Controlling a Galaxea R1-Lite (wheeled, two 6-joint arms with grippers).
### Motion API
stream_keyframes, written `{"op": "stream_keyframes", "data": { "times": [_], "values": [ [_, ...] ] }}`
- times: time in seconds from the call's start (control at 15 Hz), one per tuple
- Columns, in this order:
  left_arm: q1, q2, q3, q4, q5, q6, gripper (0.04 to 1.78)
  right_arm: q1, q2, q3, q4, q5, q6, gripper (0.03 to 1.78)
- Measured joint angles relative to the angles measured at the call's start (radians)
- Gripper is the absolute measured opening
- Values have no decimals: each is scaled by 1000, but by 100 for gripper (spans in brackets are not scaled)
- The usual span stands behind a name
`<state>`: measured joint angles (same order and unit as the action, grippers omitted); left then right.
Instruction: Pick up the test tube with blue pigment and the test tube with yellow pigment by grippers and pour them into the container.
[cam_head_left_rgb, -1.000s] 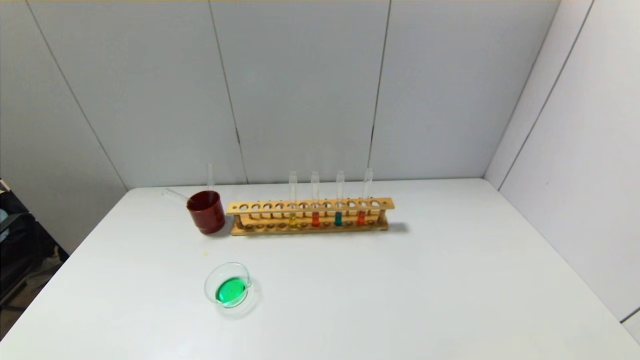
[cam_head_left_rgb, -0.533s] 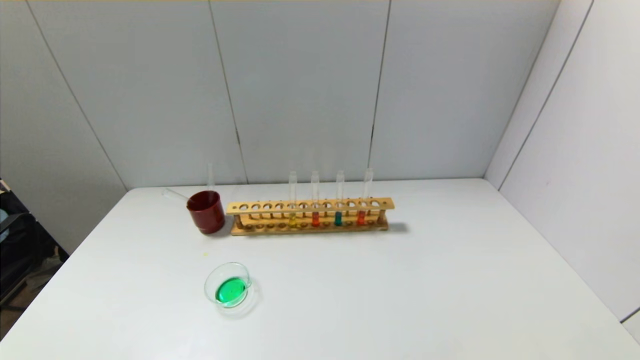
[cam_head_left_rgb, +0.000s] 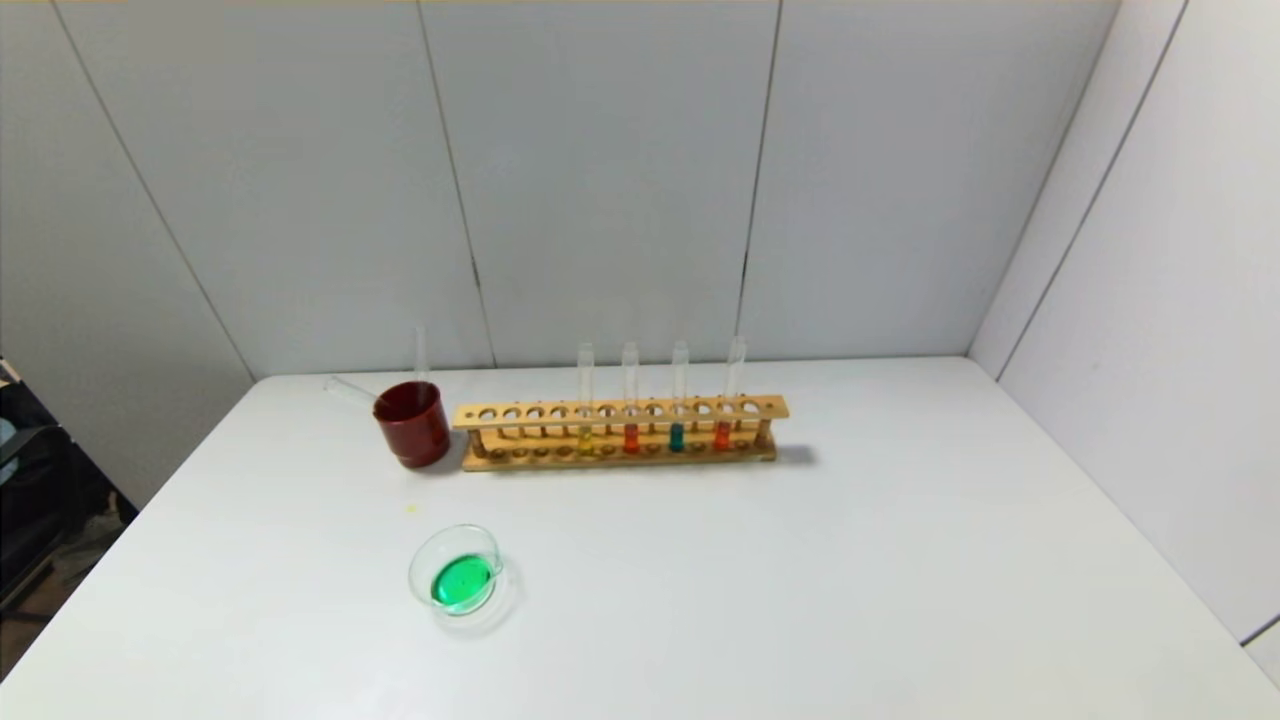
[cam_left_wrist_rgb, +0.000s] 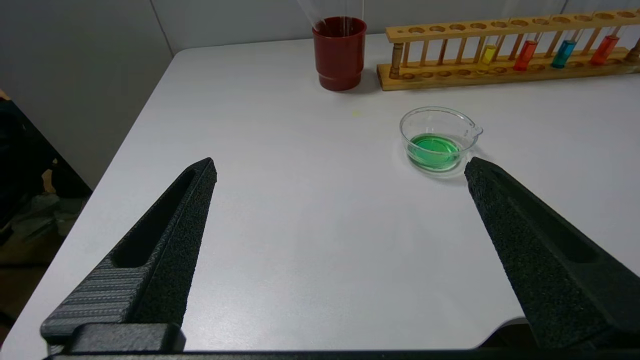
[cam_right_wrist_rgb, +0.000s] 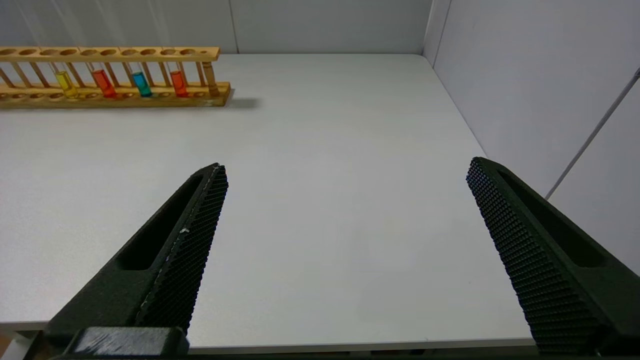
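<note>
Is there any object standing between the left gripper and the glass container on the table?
Nothing visible does. The left gripper, fingers wide open, faces the container across bare table. The red cup and wooden rack stand behind the container.

Dark red cup (cam_head_left_rgb: 412, 424), wooden rack (cam_head_left_rgb: 620, 432), white table (cam_head_left_rgb: 800, 580)

The head view looks forward and down from high up over the whole white table (cam_head_left_rgb: 800, 580), with the wooden test-tube rack (cam_head_left_rgb: 620, 432) far off near the back wall. Each wrist view sits low at the near table edge, looking across it between its own spread fingers. All three views share the rack; only the head and left wrist views show the glass dish (cam_left_wrist_rgb: 440, 140).
</note>
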<state>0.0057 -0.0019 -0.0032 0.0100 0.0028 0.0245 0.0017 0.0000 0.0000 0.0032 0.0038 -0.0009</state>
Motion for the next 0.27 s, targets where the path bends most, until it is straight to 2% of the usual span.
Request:
{"op": "stream_keyframes", "data": {
  "times": [0.27],
  "values": [
    [0,0,-1,0,0,5,175,-1,0,0,0,0,0,175]
  ]
}}
